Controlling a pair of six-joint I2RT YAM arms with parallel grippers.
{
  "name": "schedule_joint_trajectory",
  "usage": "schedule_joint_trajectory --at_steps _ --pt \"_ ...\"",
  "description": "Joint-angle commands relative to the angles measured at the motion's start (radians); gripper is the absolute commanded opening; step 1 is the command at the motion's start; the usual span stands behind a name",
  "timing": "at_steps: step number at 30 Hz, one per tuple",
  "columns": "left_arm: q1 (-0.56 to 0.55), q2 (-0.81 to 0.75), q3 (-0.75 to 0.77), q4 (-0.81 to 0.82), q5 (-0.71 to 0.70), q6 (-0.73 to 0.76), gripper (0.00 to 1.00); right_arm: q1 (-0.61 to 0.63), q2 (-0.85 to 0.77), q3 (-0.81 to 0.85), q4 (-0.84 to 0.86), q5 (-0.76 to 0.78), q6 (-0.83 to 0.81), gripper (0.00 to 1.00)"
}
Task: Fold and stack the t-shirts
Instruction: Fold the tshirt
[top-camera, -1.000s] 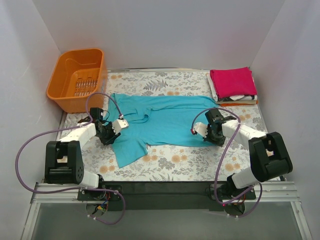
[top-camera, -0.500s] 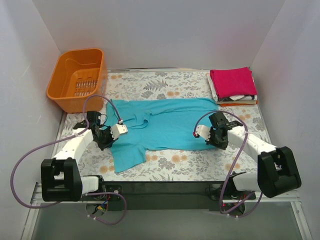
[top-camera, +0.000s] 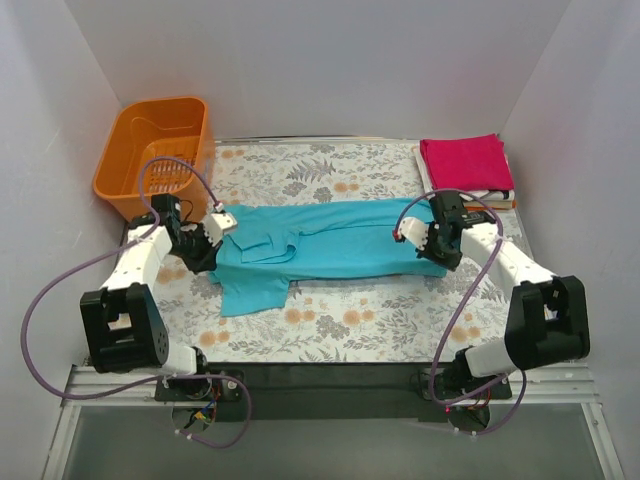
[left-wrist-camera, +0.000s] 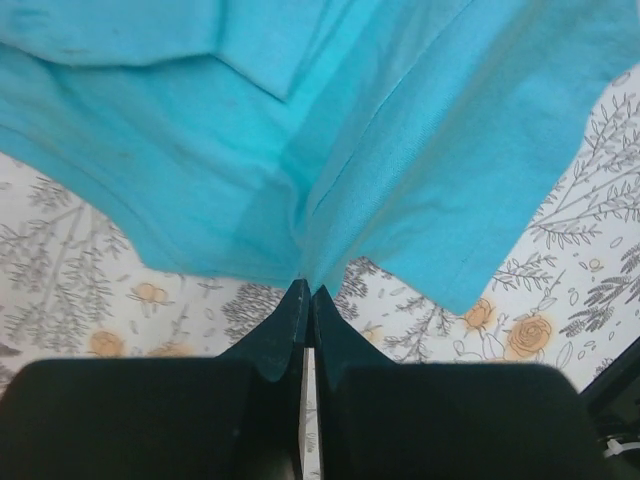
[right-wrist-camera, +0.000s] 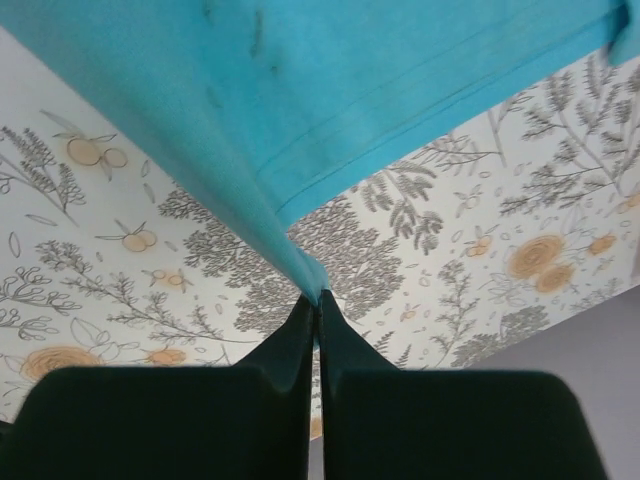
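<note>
Over the flower-printed table (top-camera: 360, 325), the plain teal cloth t-shirt (top-camera: 340, 240) is held stretched, long axis running left to right, collar toward the left. Its opposite edges are pinched between the closed fingers of the left gripper (left-wrist-camera: 303, 292) and the right gripper (right-wrist-camera: 318, 298).

the counter (top-camera: 350, 322) is covered in a floral print. an orange plastic basket (top-camera: 122, 186) sits at its far left corner, white walls (top-camera: 300, 60) around.

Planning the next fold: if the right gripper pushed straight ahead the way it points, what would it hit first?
The teal t-shirt pinched in its jaws; beyond that, likely the floral table cover, though depth is unclear.
</note>
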Motion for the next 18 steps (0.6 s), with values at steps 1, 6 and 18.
schedule_joint_trajectory --at_steps 1,6,18 --pt "0.012 0.032 0.108 0.014 0.08 -0.036 0.0 -0.012 0.047 0.105 -0.011 -0.03 -0.052 0.01" --pt "0.011 0.181 0.234 0.035 0.102 -0.121 0.0 -0.029 0.185 0.212 -0.005 -0.045 -0.069 0.01" --pt "0.011 0.414 0.361 0.152 0.068 -0.245 0.0 -0.069 0.549 0.532 0.002 -0.051 -0.069 0.01"
